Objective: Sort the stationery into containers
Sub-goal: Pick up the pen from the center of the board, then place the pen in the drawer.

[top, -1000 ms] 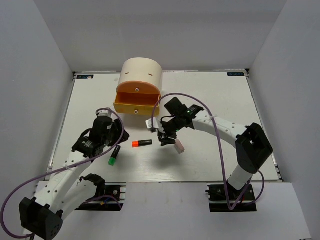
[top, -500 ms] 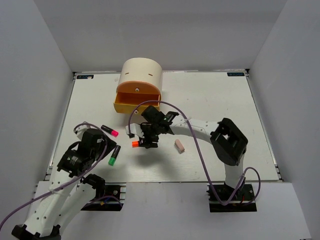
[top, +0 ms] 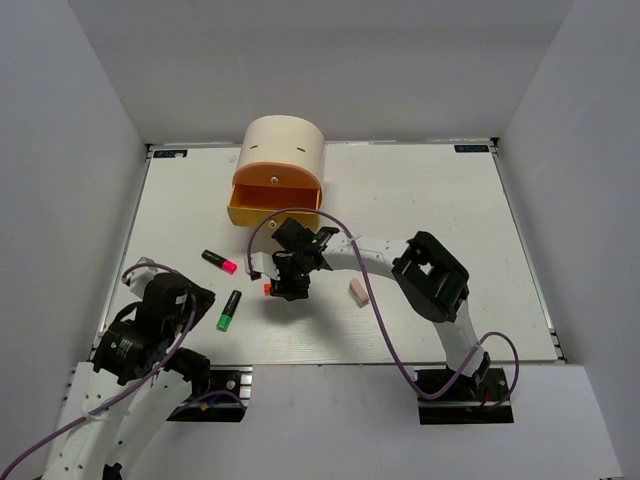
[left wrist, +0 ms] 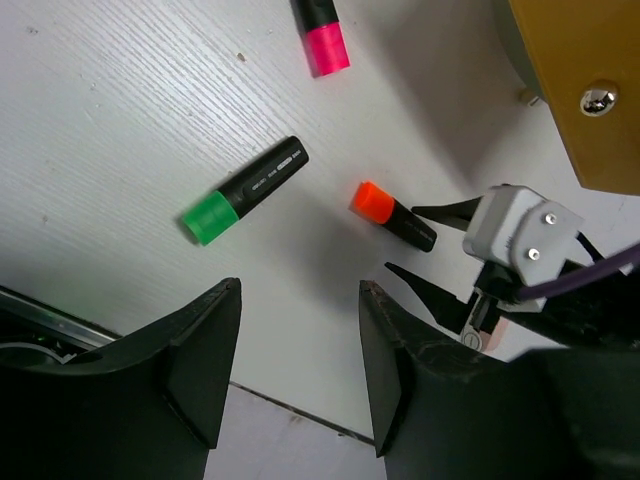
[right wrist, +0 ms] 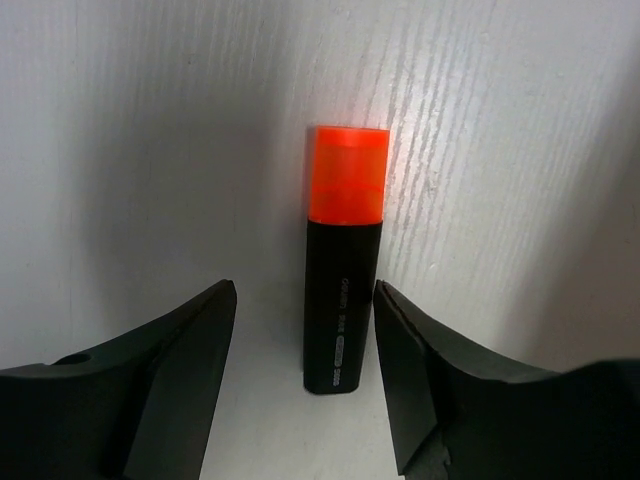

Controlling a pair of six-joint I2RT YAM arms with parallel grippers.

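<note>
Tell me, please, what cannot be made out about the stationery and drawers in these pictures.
Orange-red highlighter, top view: the right gripper covers all but its cap.
Pink highlighter, left wrist view: cut off by the top edge.
Yellow drawer, top view: its inside looks empty, but the very back does not show.

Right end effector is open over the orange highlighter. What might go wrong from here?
The right end effector is open astride only the tail half of the orange highlighter, so it may pivot cap-down once lifted. The arm's purple cable loops close to the yellow drawer and might snag there.
</note>
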